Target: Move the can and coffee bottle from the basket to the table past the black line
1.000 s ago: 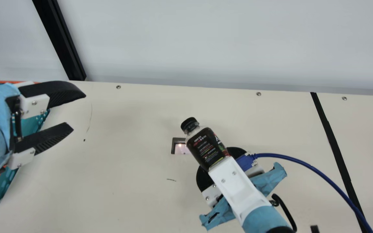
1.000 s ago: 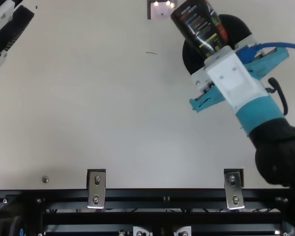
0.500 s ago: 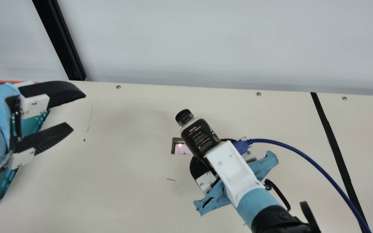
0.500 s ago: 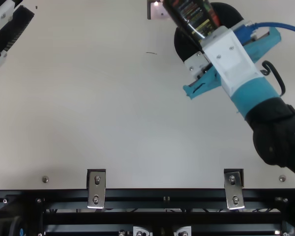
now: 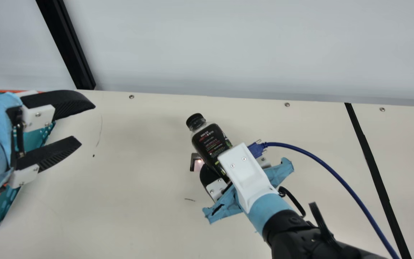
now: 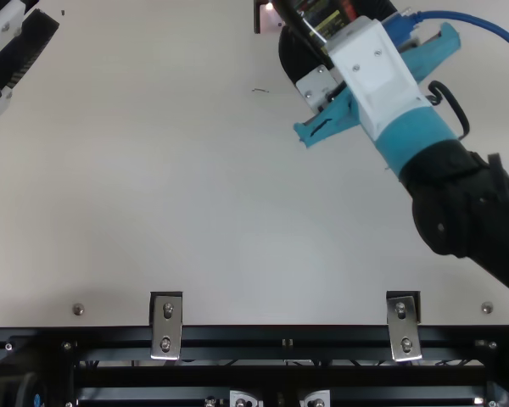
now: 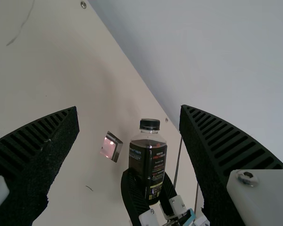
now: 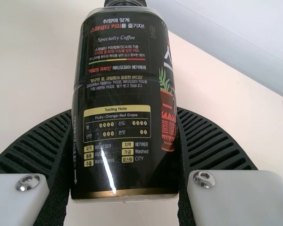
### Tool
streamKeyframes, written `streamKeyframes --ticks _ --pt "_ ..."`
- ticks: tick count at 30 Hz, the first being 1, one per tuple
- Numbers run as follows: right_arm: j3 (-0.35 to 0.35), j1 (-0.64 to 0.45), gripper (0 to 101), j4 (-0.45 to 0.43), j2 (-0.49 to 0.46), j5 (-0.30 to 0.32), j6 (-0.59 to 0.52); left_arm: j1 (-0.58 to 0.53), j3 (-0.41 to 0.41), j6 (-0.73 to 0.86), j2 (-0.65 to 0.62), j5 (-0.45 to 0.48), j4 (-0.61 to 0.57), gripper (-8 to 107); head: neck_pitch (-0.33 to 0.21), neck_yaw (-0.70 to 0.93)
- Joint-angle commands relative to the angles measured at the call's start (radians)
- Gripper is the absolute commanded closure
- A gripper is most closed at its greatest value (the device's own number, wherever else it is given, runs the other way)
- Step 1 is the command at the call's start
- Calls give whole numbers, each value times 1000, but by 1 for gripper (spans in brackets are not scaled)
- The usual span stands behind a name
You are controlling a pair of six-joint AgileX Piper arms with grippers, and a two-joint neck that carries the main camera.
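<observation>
The coffee bottle (image 5: 210, 141), dark with a black cap, is near the middle of the main view, held by my right gripper (image 5: 216, 189), shut around its lower part. From the right wrist view, the bottle (image 8: 125, 141) stands between both ribbed fingers of the right gripper (image 8: 124, 113). My left gripper (image 5: 84, 124) is open and holds nothing, by the right edge of the teal basket (image 5: 36, 139). The left wrist view has the left gripper (image 7: 129, 110) spread, with the bottle (image 7: 148, 160) farther off beyond it. The black line (image 5: 372, 165) lies right of the bottle.
A small shiny square plate (image 5: 196, 162) is on the table just beside the bottle. A blue cable (image 5: 331, 169) arcs from the right wrist toward the black line. The back wall (image 5: 228, 46) rises behind the table, with a black post (image 5: 68, 46) at left.
My right gripper has carried the bottle leftward and toward the back wall, away from the black line. My left arm has kept still.
</observation>
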Motion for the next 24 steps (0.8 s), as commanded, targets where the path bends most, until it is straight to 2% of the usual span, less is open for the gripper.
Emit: streamKeyframes --ticks 1,24 --pt "-12 1 101 3 9 1 3 0 0 0 0 0 0 9 0 7" --pt "-168 15 101 28 141 18 39 0 0 0 0 0 0 9 0 7"
